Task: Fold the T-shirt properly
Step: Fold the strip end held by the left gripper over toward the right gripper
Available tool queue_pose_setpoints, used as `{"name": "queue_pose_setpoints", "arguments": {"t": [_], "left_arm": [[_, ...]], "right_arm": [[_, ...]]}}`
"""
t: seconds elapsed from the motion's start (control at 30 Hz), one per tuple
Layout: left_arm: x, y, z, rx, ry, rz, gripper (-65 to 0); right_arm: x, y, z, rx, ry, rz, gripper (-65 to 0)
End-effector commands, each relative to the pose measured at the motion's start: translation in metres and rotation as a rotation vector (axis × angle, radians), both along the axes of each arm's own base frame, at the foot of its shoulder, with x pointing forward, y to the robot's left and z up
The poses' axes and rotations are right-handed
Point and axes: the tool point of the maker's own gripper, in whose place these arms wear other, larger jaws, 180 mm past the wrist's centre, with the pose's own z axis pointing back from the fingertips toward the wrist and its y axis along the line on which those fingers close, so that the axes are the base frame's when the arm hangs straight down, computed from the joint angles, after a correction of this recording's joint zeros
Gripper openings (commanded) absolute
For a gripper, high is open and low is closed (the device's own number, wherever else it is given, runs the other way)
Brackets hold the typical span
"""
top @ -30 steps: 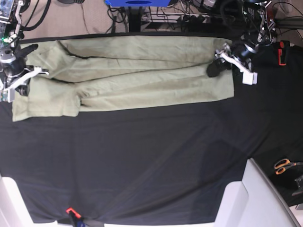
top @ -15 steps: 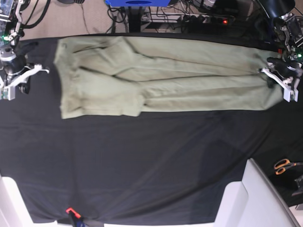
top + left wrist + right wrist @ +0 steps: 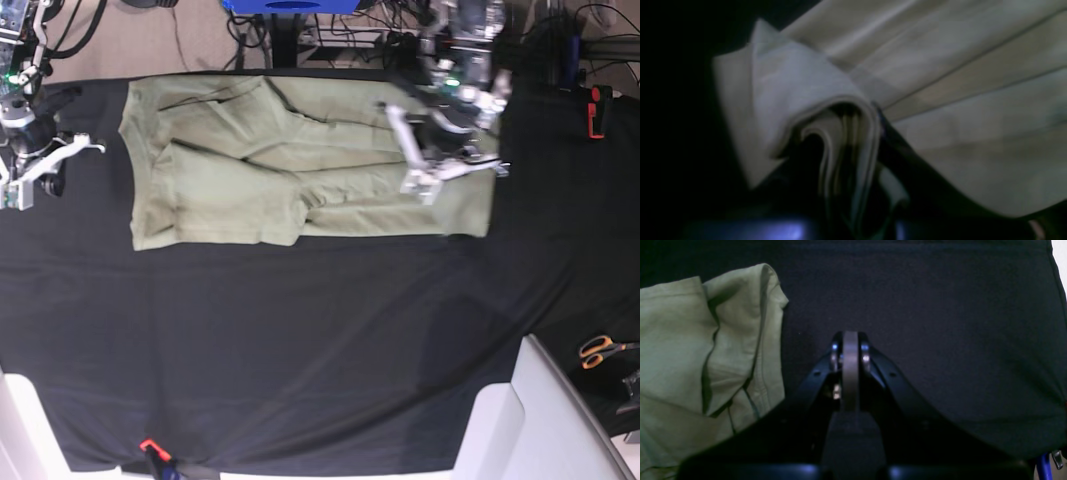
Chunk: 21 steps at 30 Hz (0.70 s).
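The pale green T-shirt [image 3: 260,170] lies folded into a long band across the far part of the black cloth [image 3: 300,340]. My left gripper [image 3: 430,160] hangs over the band's right part, shut on the T-shirt's end. In the left wrist view several bunched layers of the T-shirt [image 3: 973,100] run between the jaws of my left gripper [image 3: 846,150]. My right gripper [image 3: 70,150] is shut and empty at the far left, just left of the shirt's sleeve end. The right wrist view shows my right gripper [image 3: 850,340] over bare black cloth, with the T-shirt [image 3: 690,350] to its left.
Orange-handled scissors [image 3: 600,350] lie at the right edge. A white box-like object [image 3: 560,420] sits at the lower right. A red clamp [image 3: 597,110] holds the cloth at the far right and an orange clip [image 3: 150,447] at the front edge.
The left gripper closed on the shirt's right end, drew the shirt out to the right, then carried that end back leftwards over the band. The right arm stayed put.
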Motion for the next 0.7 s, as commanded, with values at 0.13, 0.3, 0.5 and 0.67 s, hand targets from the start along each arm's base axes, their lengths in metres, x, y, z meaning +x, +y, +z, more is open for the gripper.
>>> {"name": "queue_pose_setpoints", "arguments": {"t": [0.13, 0.3, 0.5, 0.67], "left_arm": [[0.010, -0.042, 0.002, -0.059, -0.026, -0.058, -65.0], [0.005, -0.054, -0.019, -0.080, 0.035, -0.062, -65.0], [0.002, -0.055, -0.028, -0.079, 0.061, -0.064, -65.0], [0.002, -0.065, -0.027, -0.082, 0.059, -0.101, -65.0]], "right_arm": [[0.007, -0.005, 0.013, -0.018, -0.045, 0.003, -64.1], [0.006, -0.006, 0.012, -0.019, -0.044, 0.002, -64.1], [0.006, -0.006, 0.013, -0.020, -0.044, 0.003, -64.1], [0.006, -0.006, 0.013, -0.020, -0.044, 0.003, -64.1]]}}
